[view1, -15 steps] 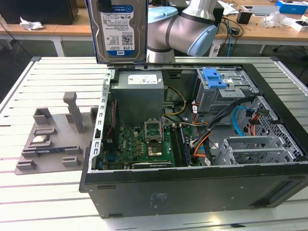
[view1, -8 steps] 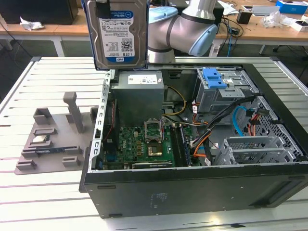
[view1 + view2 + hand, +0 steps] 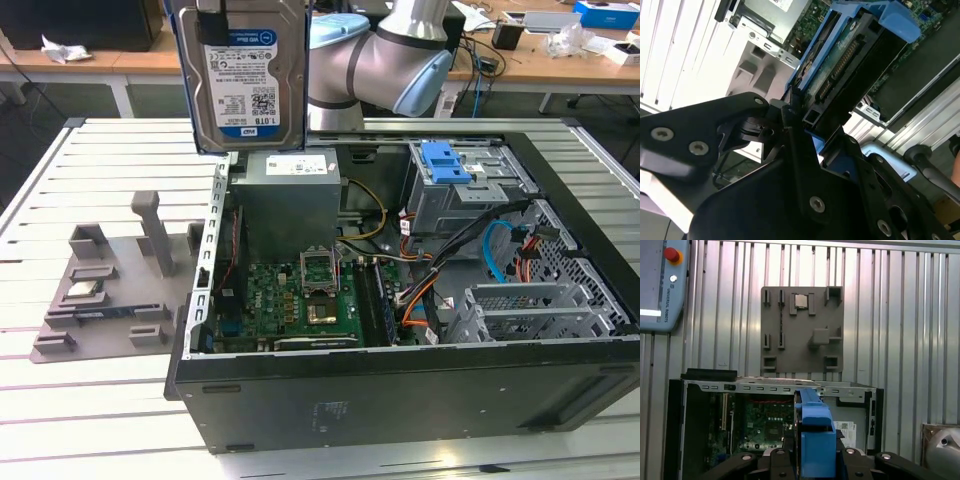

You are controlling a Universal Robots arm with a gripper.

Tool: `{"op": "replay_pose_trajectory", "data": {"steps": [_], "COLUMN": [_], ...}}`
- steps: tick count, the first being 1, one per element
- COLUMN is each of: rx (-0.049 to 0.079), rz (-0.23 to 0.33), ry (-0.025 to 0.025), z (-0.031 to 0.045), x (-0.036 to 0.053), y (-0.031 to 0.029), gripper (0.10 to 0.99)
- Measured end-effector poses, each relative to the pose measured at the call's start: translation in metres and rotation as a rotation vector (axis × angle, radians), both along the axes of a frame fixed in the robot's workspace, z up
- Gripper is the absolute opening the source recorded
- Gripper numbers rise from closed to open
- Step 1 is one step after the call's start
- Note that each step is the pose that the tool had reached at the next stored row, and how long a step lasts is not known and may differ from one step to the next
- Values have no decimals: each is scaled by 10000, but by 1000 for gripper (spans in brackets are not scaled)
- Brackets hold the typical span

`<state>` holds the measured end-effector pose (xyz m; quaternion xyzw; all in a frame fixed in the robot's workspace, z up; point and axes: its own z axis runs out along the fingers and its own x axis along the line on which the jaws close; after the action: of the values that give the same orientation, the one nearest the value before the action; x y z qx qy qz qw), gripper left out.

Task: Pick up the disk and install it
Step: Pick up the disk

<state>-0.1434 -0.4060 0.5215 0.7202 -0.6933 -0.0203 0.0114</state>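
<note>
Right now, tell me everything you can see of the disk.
The disk is a silver-metal hard drive with a white-and-blue label, framed by a blue plastic bracket. It hangs upright above the open computer case, label facing the exterior view. The gripper clamps its upper end; nothing else touches it.

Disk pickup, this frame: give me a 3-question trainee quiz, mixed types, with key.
1. True or false: the gripper is shut on the disk.
2. The bracket framing the disk is: A red, B blue, C yellow.
3. Fill in: in the exterior view the disk hangs ___ (upright/flat), label toward the camera.
Key: 1 true; 2 B; 3 upright.
</note>
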Motion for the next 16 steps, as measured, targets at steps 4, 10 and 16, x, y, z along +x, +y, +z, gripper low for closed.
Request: {"op": "replay_pose_trajectory", "data": {"steps": [4,10,16], "rx": [-1,-2,-2], "rz": [-1,0,-1], "ry": [1,0,0], "z": [-6,-13,-18], "x": [0,0,0], "y": [-36,-75,-123], "gripper": [369,369,369]}}
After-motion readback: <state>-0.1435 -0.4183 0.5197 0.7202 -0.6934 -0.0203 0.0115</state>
